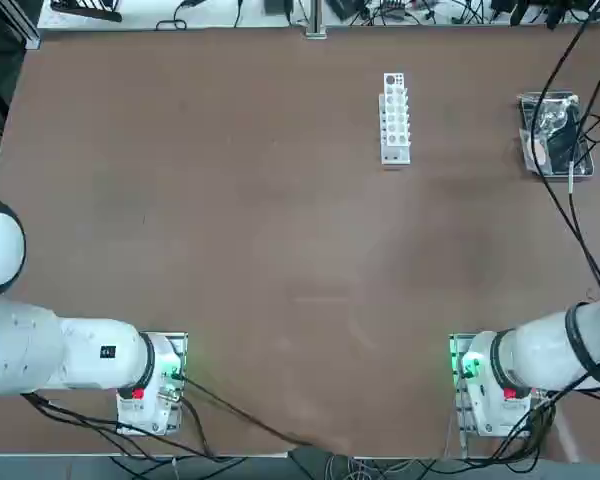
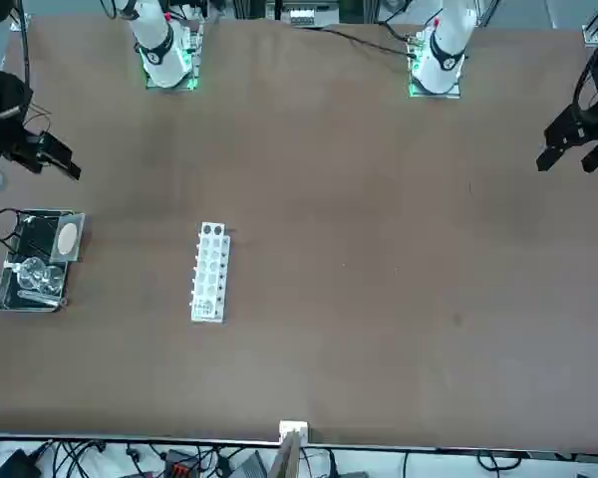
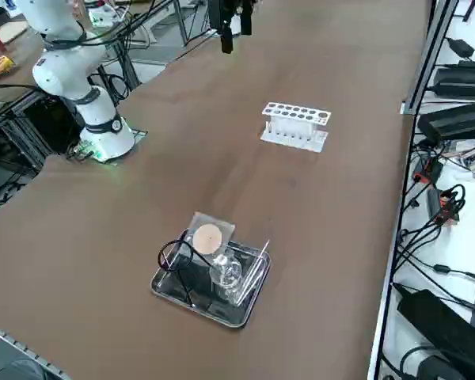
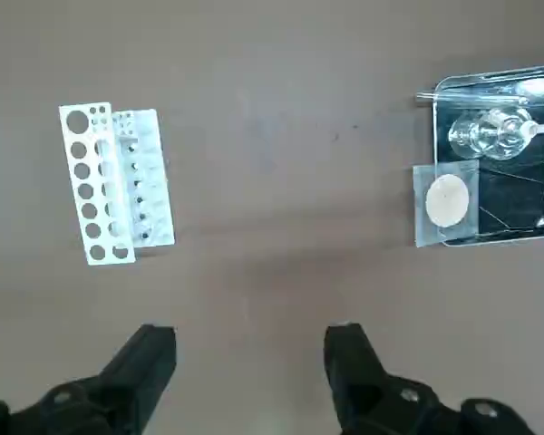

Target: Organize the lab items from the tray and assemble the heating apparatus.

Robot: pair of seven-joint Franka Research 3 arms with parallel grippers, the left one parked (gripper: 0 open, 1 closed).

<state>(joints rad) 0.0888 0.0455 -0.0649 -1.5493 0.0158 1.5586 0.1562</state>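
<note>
The shiny metal tray (image 4: 490, 83) lies near the table's far right corner (image 1: 533, 165). Leaning over its rim is the grey mesh square with the tan round centre (image 4: 447, 201), also in the side view (image 3: 207, 237). A thin dark wire stand (image 3: 176, 257) and a clear glass flask (image 4: 490, 134) lie inside the tray. My right gripper (image 4: 251, 349) hangs high above the table, open, with nothing between its fingers. Seen from the front, my right gripper (image 2: 55, 157) hovers on the base side of the tray (image 2: 30, 304).
A white holed rack (image 1: 395, 118) stands on the table left of the tray, also visible in the wrist view (image 4: 113, 181). Black cables run over the tray's area in the top view. Cables and equipment lie past the table's far edge.
</note>
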